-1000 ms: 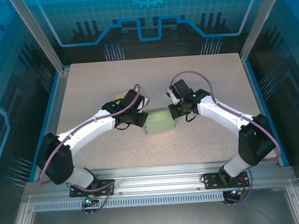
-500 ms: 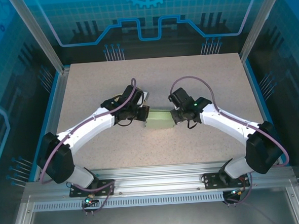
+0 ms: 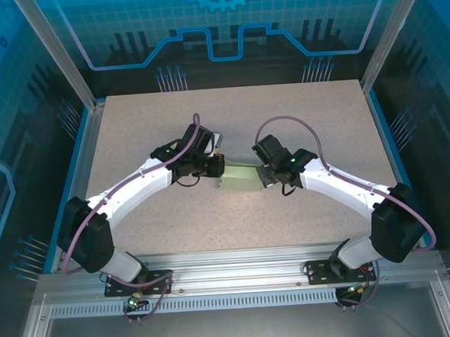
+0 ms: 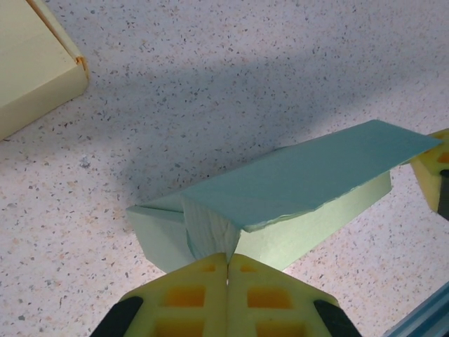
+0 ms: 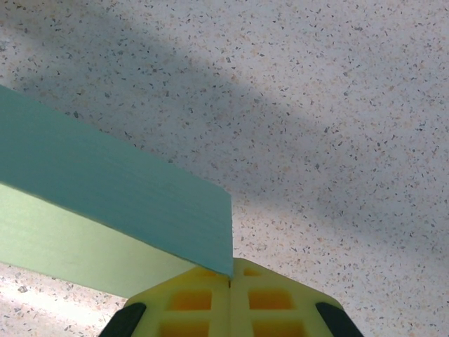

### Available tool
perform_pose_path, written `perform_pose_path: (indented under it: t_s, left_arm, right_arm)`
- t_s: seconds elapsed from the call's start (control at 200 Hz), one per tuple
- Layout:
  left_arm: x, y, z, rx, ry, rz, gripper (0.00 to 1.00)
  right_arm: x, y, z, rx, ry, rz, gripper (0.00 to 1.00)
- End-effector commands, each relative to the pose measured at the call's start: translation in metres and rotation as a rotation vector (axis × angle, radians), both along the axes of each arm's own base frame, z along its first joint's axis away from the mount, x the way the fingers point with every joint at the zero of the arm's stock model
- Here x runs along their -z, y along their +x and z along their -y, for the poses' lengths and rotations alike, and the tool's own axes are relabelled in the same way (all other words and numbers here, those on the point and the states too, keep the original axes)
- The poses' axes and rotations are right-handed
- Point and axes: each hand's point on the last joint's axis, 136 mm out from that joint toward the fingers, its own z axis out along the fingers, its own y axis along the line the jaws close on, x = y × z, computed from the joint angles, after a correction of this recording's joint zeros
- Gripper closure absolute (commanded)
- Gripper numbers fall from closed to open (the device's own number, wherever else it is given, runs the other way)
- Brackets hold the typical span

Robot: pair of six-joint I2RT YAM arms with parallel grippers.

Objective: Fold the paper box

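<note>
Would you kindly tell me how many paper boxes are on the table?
2: the green box at the middle of the table; the yellow box just behind it, leftward, partly hidden.

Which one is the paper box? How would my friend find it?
Look at the middle of the speckled table. The paper box is between the left tool and the right tool, each pinching one end. It is pale green, unlike the cream box nearby.

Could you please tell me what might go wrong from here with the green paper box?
The left gripper and right gripper each pinch only a thin edge of the green paper box; pulling apart could tear it or lose the grip. The cream box lies near the left gripper, which might knock it.
</note>
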Motion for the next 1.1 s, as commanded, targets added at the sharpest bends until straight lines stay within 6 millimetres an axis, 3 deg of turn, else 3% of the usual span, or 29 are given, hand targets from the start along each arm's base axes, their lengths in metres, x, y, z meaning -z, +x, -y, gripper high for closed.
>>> perform_pose_path:
  t_s: [0.0,0.32,0.715,1.096]
  left_arm:
    - [-0.016,0.002,0.012,0.013,-0.108,0.002,0.99]
    - [-0.017,-0.002,0.006,0.028,-0.170,-0.072,1.00]
    - [-0.015,-0.015,-0.005,0.044,-0.222,-0.199,1.00]
    - [-0.003,-0.011,0.005,0.021,-0.267,-0.261,1.00]
  right_arm:
    - [-0.002,0.001,-0.014,-0.022,0.023,0.020,1.00]
    - [0.002,0.003,-0.014,-0.023,-0.017,0.007,1.00]
    - [-0.009,0.006,-0.018,-0.011,-0.006,0.026,1.00]
    - [-0.016,0.012,-0.022,-0.008,0.003,0.043,1.00]
